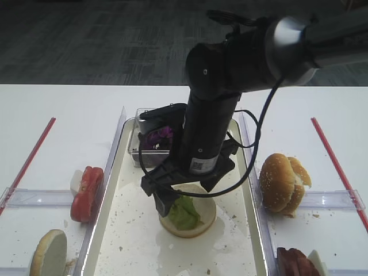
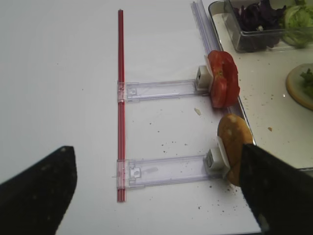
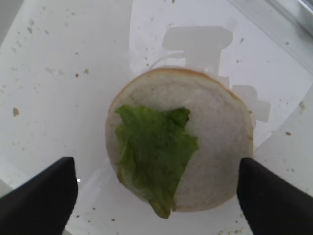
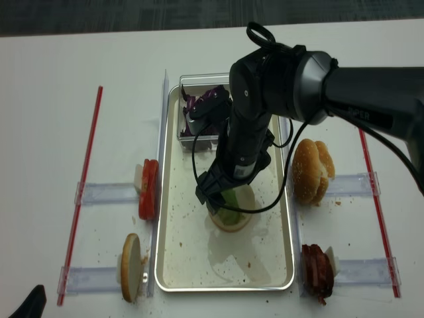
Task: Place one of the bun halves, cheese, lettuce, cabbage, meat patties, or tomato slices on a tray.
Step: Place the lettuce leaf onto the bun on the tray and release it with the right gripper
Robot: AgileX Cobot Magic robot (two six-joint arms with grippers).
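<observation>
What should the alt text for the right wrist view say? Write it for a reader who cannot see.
A frilly light-green lettuce leaf lies on a pale round bun half sitting on the crumb-speckled off-white tray. The right gripper hangs above it, its two black fingers spread wide on either side of the bun, holding nothing.

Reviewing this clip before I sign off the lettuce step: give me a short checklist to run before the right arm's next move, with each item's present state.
1. Lettuce lies on the bun half: ok.
2. Bun half sits inside the tray: ok.
3. Right gripper open, fingers apart on either side of the bun: ok.
4. Nothing stuck to the right fingers: ok in the wrist view.
5. Path straight up free of the clear box: ok.
6. Left gripper open, off the tray: ok.
</observation>
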